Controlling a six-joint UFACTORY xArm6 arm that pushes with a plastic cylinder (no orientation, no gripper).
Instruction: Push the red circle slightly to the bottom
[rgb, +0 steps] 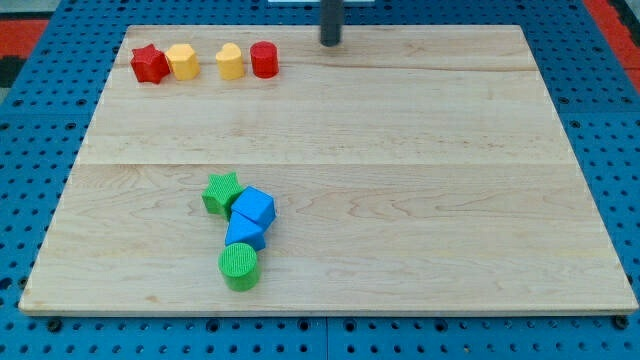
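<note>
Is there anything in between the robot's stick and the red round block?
No. In the camera view, only bare wooden board lies between my tip and the red circle block, which sits toward the view's left.

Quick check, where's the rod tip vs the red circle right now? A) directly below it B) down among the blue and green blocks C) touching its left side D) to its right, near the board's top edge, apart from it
D: my tip sits to the view's right of the red circle, near the board's top edge, with bare wood between them.
</note>
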